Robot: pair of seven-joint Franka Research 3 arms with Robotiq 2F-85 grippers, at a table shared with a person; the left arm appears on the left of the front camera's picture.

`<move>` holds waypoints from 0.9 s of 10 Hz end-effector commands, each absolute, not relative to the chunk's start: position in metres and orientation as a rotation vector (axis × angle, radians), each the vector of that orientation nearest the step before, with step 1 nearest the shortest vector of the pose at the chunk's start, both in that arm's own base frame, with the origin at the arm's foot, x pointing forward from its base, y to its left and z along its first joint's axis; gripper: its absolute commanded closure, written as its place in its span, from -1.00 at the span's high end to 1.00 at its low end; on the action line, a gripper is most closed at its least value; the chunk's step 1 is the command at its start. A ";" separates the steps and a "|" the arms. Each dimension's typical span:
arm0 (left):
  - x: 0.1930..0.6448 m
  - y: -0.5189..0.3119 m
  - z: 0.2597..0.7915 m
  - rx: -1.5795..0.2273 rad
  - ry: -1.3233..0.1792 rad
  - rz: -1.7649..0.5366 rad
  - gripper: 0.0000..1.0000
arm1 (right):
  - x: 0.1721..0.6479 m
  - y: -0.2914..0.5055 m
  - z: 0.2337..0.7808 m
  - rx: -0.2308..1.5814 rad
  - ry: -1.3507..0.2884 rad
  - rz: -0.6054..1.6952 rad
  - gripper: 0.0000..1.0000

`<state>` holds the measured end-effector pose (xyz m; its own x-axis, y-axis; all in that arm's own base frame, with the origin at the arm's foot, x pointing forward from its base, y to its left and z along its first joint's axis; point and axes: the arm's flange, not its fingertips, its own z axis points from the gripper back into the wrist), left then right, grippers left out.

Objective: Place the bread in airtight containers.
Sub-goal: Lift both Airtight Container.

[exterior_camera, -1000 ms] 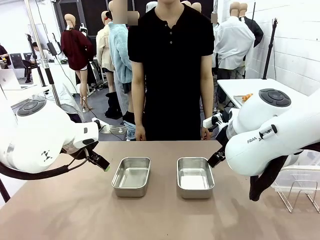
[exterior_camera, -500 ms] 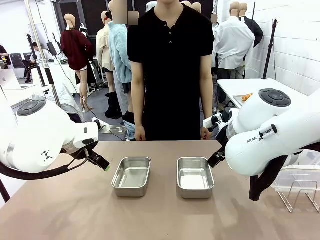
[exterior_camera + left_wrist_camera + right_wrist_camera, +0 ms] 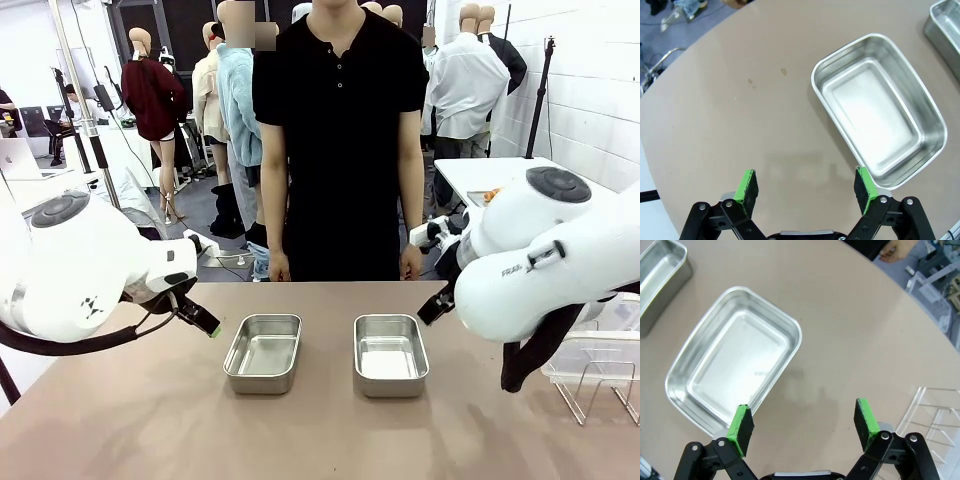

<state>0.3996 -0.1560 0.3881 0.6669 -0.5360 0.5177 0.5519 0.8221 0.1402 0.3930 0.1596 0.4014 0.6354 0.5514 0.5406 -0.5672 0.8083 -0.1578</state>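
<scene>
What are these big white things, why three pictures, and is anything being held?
The white shapes are robot arms, a left arm and a right arm, each ending in a two-fingered gripper with green pads. The wide picture is taken from between the arms, looking across the table at a person standing at the far side. The other two come from cameras on the wrists, looking down past the left gripper and the right gripper. On the table lie two empty steel tins, the left tin and the right tin, with a clear rack at the robot's right. Both grippers are open and hold nothing.
</scene>
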 end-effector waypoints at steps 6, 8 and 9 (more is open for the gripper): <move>0.354 -0.100 0.533 -0.330 -0.616 -0.788 1.00 | 0.337 0.071 0.547 0.243 -0.737 0.630 1.00; 0.348 -0.091 0.538 -0.325 -0.652 -0.753 1.00 | 0.335 0.066 0.545 0.268 -0.735 0.610 1.00; 0.348 -0.093 0.537 -0.325 -0.639 -0.750 1.00 | 0.334 0.067 0.545 0.271 -0.725 0.606 1.00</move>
